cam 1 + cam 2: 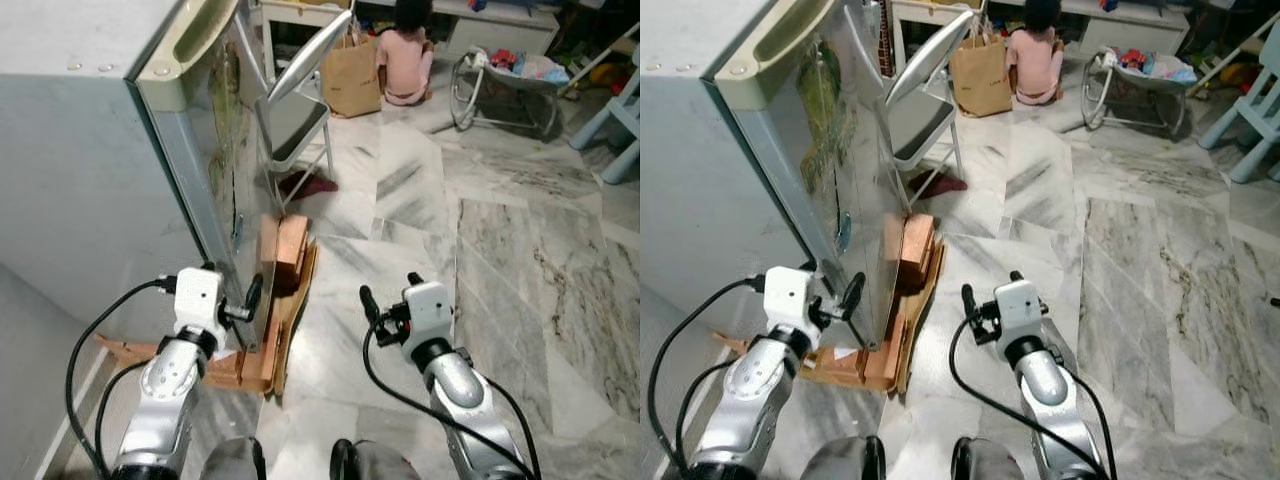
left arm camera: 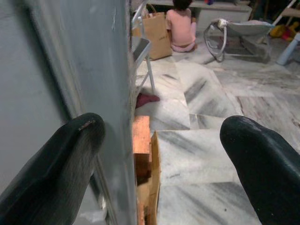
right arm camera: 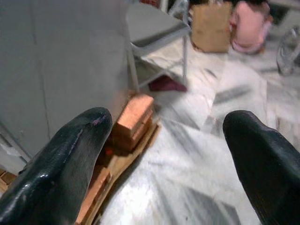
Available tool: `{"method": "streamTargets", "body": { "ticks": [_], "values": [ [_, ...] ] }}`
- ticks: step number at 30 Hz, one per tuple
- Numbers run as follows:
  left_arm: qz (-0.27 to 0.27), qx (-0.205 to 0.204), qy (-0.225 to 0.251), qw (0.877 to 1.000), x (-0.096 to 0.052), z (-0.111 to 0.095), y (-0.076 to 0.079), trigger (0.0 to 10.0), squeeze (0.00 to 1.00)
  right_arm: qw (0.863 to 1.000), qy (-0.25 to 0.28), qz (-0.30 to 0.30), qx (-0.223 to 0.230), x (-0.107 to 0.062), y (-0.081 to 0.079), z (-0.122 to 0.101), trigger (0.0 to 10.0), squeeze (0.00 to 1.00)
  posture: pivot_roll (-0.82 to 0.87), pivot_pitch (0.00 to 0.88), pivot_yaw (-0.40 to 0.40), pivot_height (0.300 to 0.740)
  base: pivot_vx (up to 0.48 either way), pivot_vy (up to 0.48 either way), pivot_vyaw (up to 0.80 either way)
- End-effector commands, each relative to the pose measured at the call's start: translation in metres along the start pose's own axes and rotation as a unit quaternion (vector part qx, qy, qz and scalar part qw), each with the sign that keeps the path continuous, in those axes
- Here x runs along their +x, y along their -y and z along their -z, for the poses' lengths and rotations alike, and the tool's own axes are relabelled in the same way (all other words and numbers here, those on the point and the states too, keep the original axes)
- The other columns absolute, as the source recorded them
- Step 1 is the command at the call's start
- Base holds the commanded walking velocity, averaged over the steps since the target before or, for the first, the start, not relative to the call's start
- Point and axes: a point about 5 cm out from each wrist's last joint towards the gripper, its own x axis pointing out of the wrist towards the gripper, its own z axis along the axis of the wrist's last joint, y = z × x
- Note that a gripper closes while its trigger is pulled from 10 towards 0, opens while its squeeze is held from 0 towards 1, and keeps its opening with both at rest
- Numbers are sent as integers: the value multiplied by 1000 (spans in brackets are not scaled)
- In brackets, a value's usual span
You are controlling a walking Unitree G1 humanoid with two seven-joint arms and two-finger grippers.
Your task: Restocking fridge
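The fridge (image 1: 90, 150) stands at the robot's left on wooden blocks (image 1: 285, 255), its door (image 1: 215, 160) shut. The left tool (image 2: 159, 159), spread wide, straddles the door's edge; the right tool (image 1: 390, 295) hangs released over the marble floor (image 1: 500, 260). A hard pull might rock the fridge on those blocks.

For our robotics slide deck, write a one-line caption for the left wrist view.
Open left claw straddles the fridge door edge, bricks stacked below.
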Motion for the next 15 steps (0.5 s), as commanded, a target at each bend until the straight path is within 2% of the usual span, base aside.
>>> {"method": "streamTargets", "body": {
  "ticks": [1, 2, 4, 7, 15],
  "values": [
    [-11, 3, 2, 1000, 4, -1, -4, 10000, 0, 999, -13, 33, 18, -8, 13, 3, 10000, 0, 51, 99, -74, 740, 0, 0, 0],
    [-14, 6, 5, 1000, 8, -2, -6, 10000, 0, 999, -18, 38, 20, -13, 17, 6, 10000, 0, 42, 98, -73, 740, 0, 0, 0],
    [-14, 6, 5, 1000, 8, -2, -6, 10000, 0, 999, -18, 38, 20, -13, 17, 6, 10000, 0, 42, 98, -73, 740, 0, 0, 0],
    [-32, 21, 10, 999, 20, -8, -14, 10000, 0, 999, -32, 31, 9, -30, 27, 14, 10000, 0, 22, 100, -81, 740, 0, 0, 0],
    [-45, 19, 14, 999, 26, -9, -17, 10000, 0, 998, -43, 35, 10, -39, 30, 17, 10000, 0, 19, 104, -85, 740, 0, 0, 0]
  ]
}}
